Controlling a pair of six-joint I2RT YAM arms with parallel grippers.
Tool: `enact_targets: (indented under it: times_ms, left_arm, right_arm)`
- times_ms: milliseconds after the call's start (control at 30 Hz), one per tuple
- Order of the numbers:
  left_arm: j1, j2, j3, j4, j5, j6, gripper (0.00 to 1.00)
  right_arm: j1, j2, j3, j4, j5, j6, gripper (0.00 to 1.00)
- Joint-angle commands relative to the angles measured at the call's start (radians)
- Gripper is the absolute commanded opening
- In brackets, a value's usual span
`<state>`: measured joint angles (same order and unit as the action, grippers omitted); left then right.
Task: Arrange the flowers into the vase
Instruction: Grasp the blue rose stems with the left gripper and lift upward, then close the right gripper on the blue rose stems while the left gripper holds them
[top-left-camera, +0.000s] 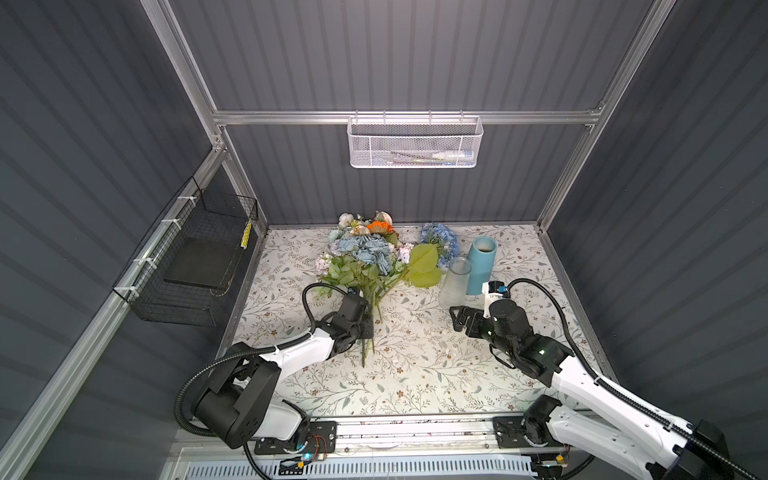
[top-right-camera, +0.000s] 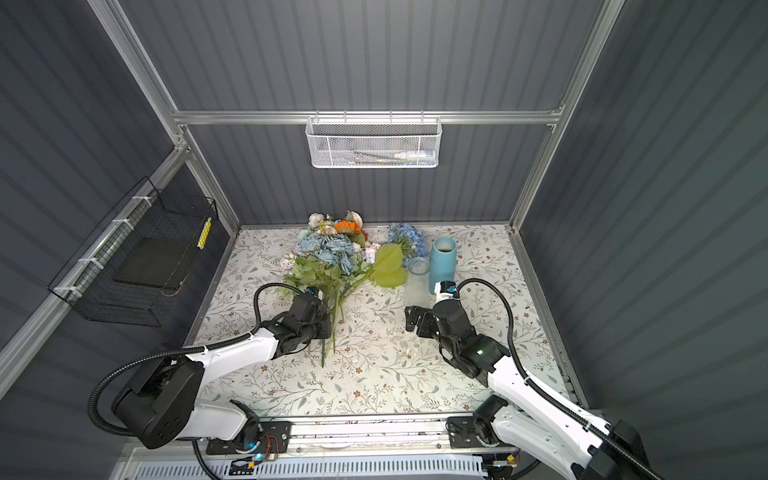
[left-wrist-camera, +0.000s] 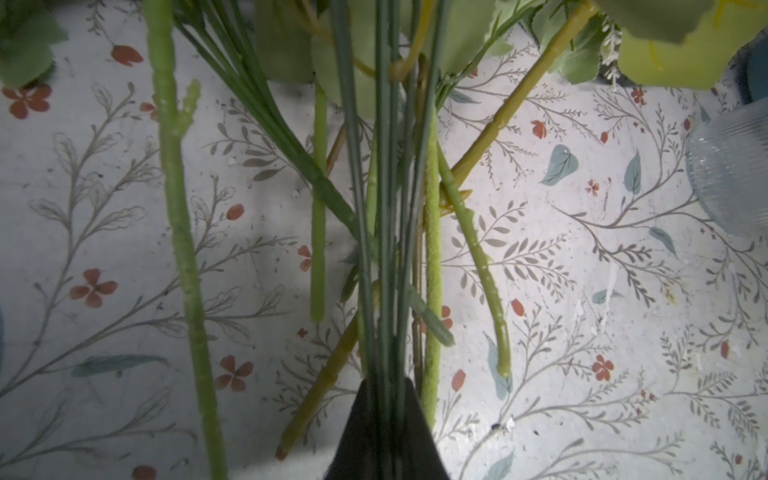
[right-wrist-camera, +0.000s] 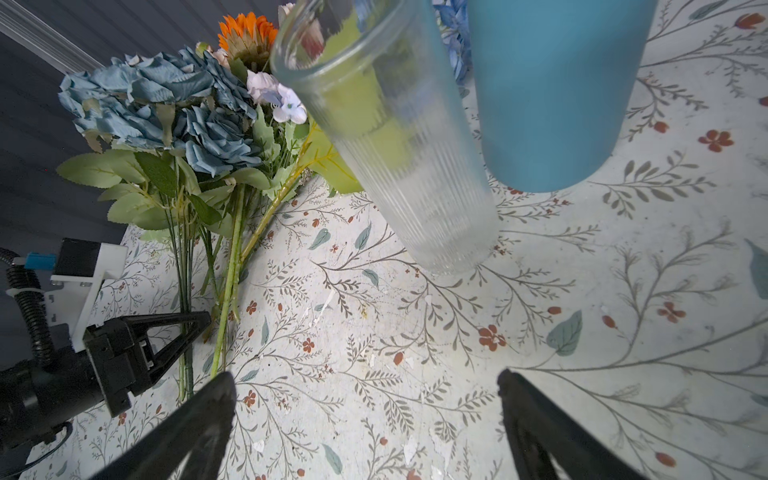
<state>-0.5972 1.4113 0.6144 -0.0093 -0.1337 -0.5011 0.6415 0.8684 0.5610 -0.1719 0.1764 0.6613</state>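
My left claw (left-wrist-camera: 385, 395) is closed on some thin dark green stems of the flowers (top-left-camera: 365, 253). In the left wrist view the two black fingers come together to a point and the thin stems pass between them, while the thicker light green and yellowish stems lie free on both sides. The right wrist view shows the same from the side: the fingers meet around the stems, low and close to the table (top-left-camera: 415, 374). The flowers lie as one bunch on the flowered tablecloth, at the back of the table and a little left of the middle. Their blue, white, lilac and orange blossoms point to the back wall and the stem ends point to the front. All of them are on the table, outside the vases. A big yellow-green leaf (top-left-camera: 422, 259) reaches from the bunch toward the glass vase (top-left-camera: 455, 282), which stands upright just to the right of the flowers. The blue vase (top-left-camera: 481, 266) stands upright just beside it, a little further back; I cannot tell if the two touch. My right claw (right-wrist-camera: 365, 376) is wide open with nothing between its fingers. It hangs above the table near the glass vase, in front of it.
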Motion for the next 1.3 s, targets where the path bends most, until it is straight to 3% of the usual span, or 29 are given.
enact_targets:
  times_ms: [0,333,533,633,833,1000,1267]
  left_arm:
    - [-0.010,-0.017,0.025,-0.010,-0.007,0.012,0.00]
    - [-0.015,-0.163,0.093,-0.088,-0.036,0.014,0.00]
    - [-0.014,-0.279,0.196,-0.152,-0.076,0.101,0.00]
    - [-0.015,-0.325,0.222,-0.097,-0.052,0.163,0.00]
    - [-0.015,-0.348,0.189,0.245,0.182,0.248,0.00]
    - [-0.015,-0.307,0.171,0.490,0.361,0.225,0.00]
    - [-0.021,-0.208,0.190,0.663,0.512,0.167,0.00]
  right_arm:
    - [-0.010,-0.030,-0.006,0.025,-0.003,-0.035,0.99]
    - [-0.038,-0.039,0.047,-0.024,-0.086,-0.196,0.99]
    - [-0.040,0.002,0.207,-0.140,-0.135,-0.339,0.99]
    - [-0.040,0.030,0.305,-0.155,-0.203,-0.365,0.99]
    - [-0.037,0.135,0.484,-0.057,-0.369,-0.326,0.91]
    - [-0.025,0.237,0.546,0.130,-0.575,-0.217,0.83]
    - [0.037,0.370,0.578,0.336,-0.702,-0.155,0.68]
